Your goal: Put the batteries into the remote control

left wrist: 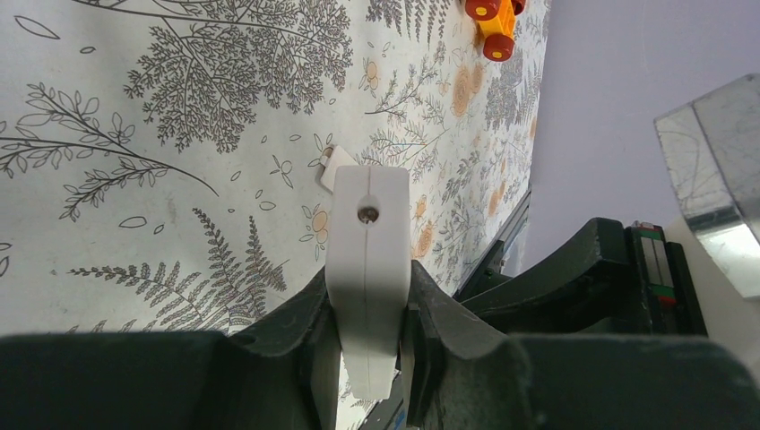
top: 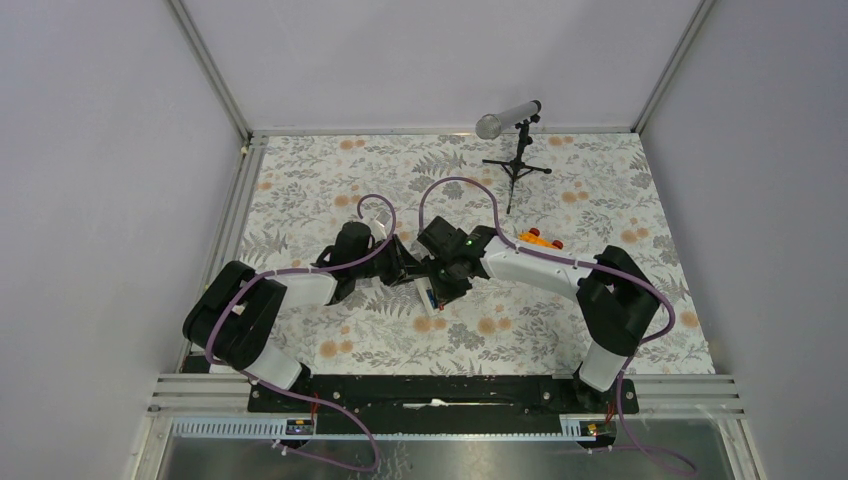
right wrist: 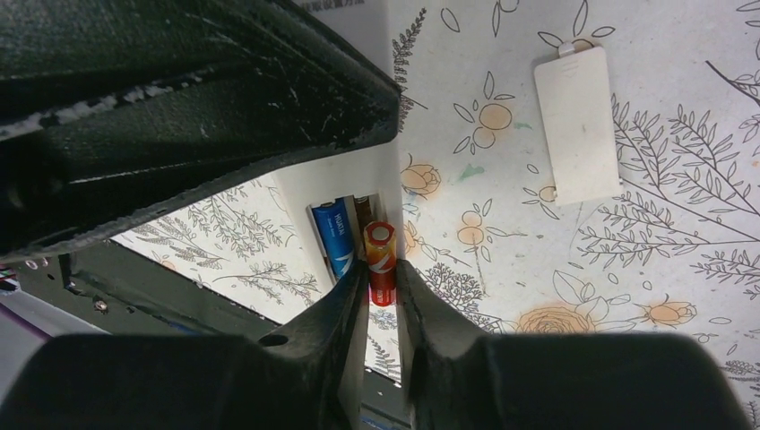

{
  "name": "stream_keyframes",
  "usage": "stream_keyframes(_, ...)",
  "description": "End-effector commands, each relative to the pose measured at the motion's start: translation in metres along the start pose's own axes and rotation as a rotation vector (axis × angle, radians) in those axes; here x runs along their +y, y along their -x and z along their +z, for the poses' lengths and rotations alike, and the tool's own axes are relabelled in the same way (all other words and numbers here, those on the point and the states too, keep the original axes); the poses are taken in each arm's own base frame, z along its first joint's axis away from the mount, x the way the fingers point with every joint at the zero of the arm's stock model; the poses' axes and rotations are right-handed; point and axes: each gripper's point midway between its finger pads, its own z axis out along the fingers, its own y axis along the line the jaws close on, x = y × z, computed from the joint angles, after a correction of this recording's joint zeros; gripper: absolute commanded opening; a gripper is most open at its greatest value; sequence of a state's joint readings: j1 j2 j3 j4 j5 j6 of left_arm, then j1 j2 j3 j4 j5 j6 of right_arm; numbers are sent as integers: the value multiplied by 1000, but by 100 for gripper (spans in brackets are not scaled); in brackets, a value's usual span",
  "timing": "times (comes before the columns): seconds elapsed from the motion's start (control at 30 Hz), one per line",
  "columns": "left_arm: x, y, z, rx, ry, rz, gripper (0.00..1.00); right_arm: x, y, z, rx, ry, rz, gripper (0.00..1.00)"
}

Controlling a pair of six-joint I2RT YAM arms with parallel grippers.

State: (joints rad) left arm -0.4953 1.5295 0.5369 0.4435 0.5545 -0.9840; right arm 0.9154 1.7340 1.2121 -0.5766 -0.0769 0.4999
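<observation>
My left gripper point(left wrist: 367, 300) is shut on the white remote control point(left wrist: 367, 251), which it holds edge-on above the table. In the right wrist view the remote's point(right wrist: 300, 193) open compartment holds a blue battery point(right wrist: 336, 235). My right gripper point(right wrist: 381, 291) is shut on a red battery point(right wrist: 380, 260), which it holds at the compartment right beside the blue one. In the top view both grippers meet mid-table, the left point(top: 405, 270) and the right point(top: 442, 285).
The loose white cover piece point(right wrist: 578, 125) lies flat on the floral table cloth; it also shows in the left wrist view point(left wrist: 336, 167). An orange toy car point(top: 538, 240) sits behind my right arm. A microphone on a small tripod point(top: 515, 160) stands at the back.
</observation>
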Motion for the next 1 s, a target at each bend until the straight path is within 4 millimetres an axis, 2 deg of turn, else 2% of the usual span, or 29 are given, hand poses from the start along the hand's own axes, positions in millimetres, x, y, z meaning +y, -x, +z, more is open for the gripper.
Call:
stream_keyframes(0.0,-38,17,-1,-38,-122,52,0,20,15,-14,-66,105,-30,25)
stream_keyframes(0.37,-40,17,-1,-36,-126,54,0,23,11,-15,-57,136,-66,27)
stream_keyframes(0.7,-39,20,-2,-41,-127,44,0,29,19,-24,-78,166,-29,28)
stream_keyframes(0.83,-38,20,-2,-41,-129,41,0,29,21,-26,-82,172,-10,25)
stream_keyframes(0.97,-38,21,-3,-43,-130,39,0,27,22,-25,-81,168,-1,27)
